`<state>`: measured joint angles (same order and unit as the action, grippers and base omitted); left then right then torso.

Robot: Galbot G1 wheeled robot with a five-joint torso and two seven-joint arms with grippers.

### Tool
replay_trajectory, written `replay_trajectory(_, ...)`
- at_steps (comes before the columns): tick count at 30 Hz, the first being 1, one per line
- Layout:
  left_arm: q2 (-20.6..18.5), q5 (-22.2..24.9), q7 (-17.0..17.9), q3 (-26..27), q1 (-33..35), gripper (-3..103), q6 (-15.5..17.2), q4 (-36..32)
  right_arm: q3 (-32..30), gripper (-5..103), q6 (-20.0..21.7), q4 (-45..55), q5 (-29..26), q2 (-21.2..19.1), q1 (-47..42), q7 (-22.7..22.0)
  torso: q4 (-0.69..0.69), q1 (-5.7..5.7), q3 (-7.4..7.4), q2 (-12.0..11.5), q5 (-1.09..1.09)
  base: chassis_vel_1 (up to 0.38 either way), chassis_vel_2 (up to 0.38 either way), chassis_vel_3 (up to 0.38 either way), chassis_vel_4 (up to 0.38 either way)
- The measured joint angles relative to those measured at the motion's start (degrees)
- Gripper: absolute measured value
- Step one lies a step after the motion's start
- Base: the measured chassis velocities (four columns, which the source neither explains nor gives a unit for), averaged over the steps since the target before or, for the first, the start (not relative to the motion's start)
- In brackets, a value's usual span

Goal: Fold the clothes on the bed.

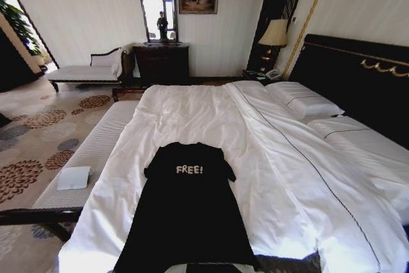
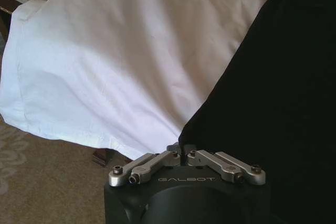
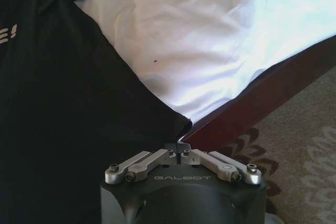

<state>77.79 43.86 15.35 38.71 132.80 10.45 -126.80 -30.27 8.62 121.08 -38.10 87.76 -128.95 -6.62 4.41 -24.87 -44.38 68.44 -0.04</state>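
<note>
While flat on bed (image 1: 307, 177), T-shirt (image 1: 188, 215) corners in each gripper.

Daylight floods the room, glaring off the white duvet (image 1: 275, 177), which blows out near its lower right edge. The black T-shirt (image 1: 188, 215) reads as a flat dark mass with folds lost. The headboard (image 1: 358, 75) bends near the frame's edge.

The left hand (image 2: 181, 150) and right hand (image 3: 177, 149) are each held low, fingers drawn fully together at the tips.
</note>
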Motion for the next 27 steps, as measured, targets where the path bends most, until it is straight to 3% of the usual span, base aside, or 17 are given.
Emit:
replay_trajectory(13, -0.42, -1.68, 2.04, -1.17, -4.14, -2, 1.56, 1.17, 0.53, 0, -0.01, -1.68, 1.88, 0.56, 1.37, -0.23, 0.00, 0.00, 0.00, 0.00, -0.01, 0.000, 0.000, 0.000, 0.000)
replay_trajectory(14, -0.80, -1.09, 2.58, -1.03, -4.51, 3, 2.19, 0.62, 0.53, 9, -0.10, -1.84, 2.33, 0.54, 1.48, -0.23, 0.00, 0.00, 0.00, 0.00, 0.00, 0.000, 0.000, 0.000, 0.000)
replay_trajectory(16, -0.91, -0.69, 2.79, -0.91, -4.60, 8, 2.68, 0.32, 0.54, 9, -0.14, -1.95, 2.53, 0.53, 1.55, -0.23, 0.00, 0.00, 0.00, 0.00, 0.00, 0.000, 0.000, 0.000, 0.000)
replay_trajectory(17, -1.00, -0.44, 2.94, -0.87, -4.65, 13, 3.11, 0.06, 0.52, 20, -0.16, -2.08, 2.68, 0.52, 1.61, -0.23, 0.00, 0.00, 0.00, 0.00, 0.00, 0.000, 0.000, 0.000, 0.000)
replay_trajectory(18, -1.04, -0.42, 2.95, -0.87, -4.67, 13, 3.24, 0.00, 0.52, 20, -0.17, -2.14, 2.75, 0.52, 1.63, -0.23, 0.00, 0.00, 0.00, 0.00, 0.00, 0.000, 0.000, 0.000, 0.000)
replay_trajectory(19, -1.06, -0.50, 2.99, -0.93, -4.66, 19, 3.42, -0.04, 0.50, 31, -0.19, -2.25, 2.88, 0.52, 1.63, -0.24, 0.00, 0.00, 0.00, 0.00, 0.00, 0.000, 0.000, 0.000, 0.000)
replay_trajectory(21, -1.05, -0.74, 3.04, -1.12, -4.58, 24, 3.50, -0.04, 0.48, 31, -0.19, -2.31, 2.96, 0.53, 1.63, -0.29, 0.00, 0.00, 0.00, 0.00, 0.00, 0.000, 0.000, 0.000, 0.000)
replay_trajectory(22, -1.00, -1.22, 3.03, -1.50, -4.23, 29, 3.51, 0.08, 0.43, 41, -0.21, -2.34, 3.07, 0.56, 1.54, -0.34, 0.00, 0.00, 0.00, 0.00, 0.01, 0.000, 0.000, 0.000, 0.000)
replay_trajectory(24, -0.97, -2.10, 2.92, -2.11, -3.54, 40, 3.20, 0.33, 0.31, 41, -0.28, -2.34, 3.28, 0.69, 1.28, -0.41, -0.01, 0.00, 0.00, 0.00, 0.00, 0.000, 0.000, 0.000, 0.000)
replay_trajectory(25, -0.95, -2.87, 2.79, -2.38, -3.19, 45, 2.72, 0.41, 0.17, 52, -0.37, -2.32, 3.50, 0.77, 1.14, -0.48, -0.01, 0.00, 0.00, 0.00, 0.00, 0.000, 0.000, 0.000, 0.000)
replay_trajectory(27, -0.89, -3.85, 2.54, -2.59, -2.86, 51, 2.05, 0.44, -0.10, 52, -0.53, -2.27, 3.80, 0.88, 0.96, -0.53, -0.01, 0.00, 0.00, 0.00, 0.00, 0.000, 0.000, 0.000, 0.000)
